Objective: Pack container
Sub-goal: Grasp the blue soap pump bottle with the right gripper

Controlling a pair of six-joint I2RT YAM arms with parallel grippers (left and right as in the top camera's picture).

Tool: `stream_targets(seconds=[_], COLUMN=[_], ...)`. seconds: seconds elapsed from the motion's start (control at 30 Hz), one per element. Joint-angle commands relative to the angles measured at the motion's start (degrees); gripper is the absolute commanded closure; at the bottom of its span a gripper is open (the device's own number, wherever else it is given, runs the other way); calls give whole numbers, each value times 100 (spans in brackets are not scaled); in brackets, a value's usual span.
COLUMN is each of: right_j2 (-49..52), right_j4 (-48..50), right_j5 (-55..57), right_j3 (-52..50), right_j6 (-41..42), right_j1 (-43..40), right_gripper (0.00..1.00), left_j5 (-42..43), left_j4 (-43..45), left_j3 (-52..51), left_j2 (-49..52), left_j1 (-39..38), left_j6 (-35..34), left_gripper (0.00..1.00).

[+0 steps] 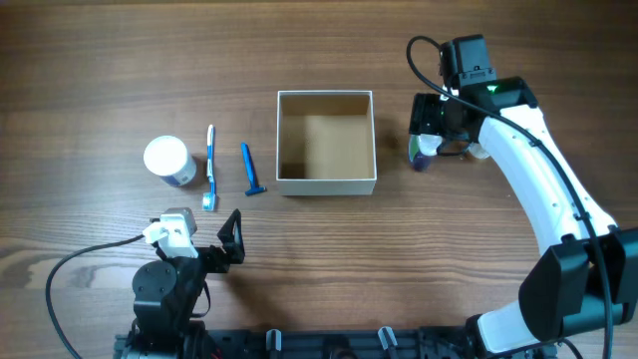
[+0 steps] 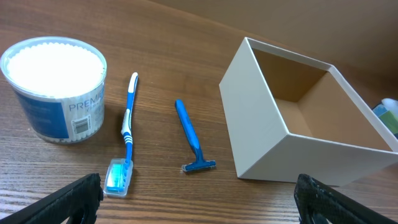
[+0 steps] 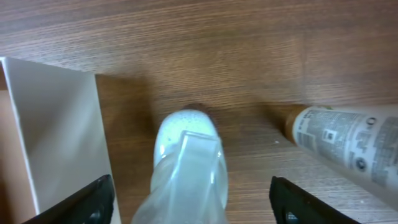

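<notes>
The container point(image 1: 325, 184) is a square white-walled box with a tan inside, at the table's middle; it also shows in the left wrist view point(image 2: 261, 118) and at the left edge of the right wrist view point(image 3: 56, 124). My right gripper point(image 1: 429, 148) point(image 3: 193, 202) is open just right of the container. Its fingers stand on either side of a pale translucent tube point(image 3: 186, 155) point(image 1: 426, 153) without touching it. My left gripper point(image 1: 231, 239) point(image 2: 199, 199) is open and empty near the front edge, in front of a blue razor point(image 1: 251, 170) point(image 2: 189, 134) and a blue-white toothbrush point(image 1: 210, 165) point(image 2: 126, 130).
A round white-lidded jar point(image 1: 168, 160) point(image 2: 55, 87) stands left of the toothbrush. A white bottle with a tan cap point(image 3: 348, 146) lies right of the tube, partly under the right arm in the overhead view point(image 1: 478, 152).
</notes>
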Motion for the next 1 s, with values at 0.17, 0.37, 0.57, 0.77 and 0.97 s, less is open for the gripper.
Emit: stream_targets(seconds=[0.17, 0.37, 0.57, 0.77, 0.97], right_j2=[125, 188, 289, 350, 361], right_j4=[-70, -144, -129, -116, -66], right_j5=[-348, -350, -326, -302, -304], right_j3=[103, 85, 85, 85, 85], right_j6=[256, 350, 402, 452, 450], right_j1=[35, 35, 35, 35, 35], right_gripper=[25, 27, 29, 40, 45], left_j5=[48, 48, 48, 48, 48], left_j4=[13, 13, 13, 13, 13], left_j3=[-4, -4, -4, -4, -4], left_j2=[-42, -42, -42, -42, -42], left_j1=[48, 48, 48, 48, 48], left_j6=[68, 68, 68, 68, 68], left_gripper=[0, 0, 0, 0, 0])
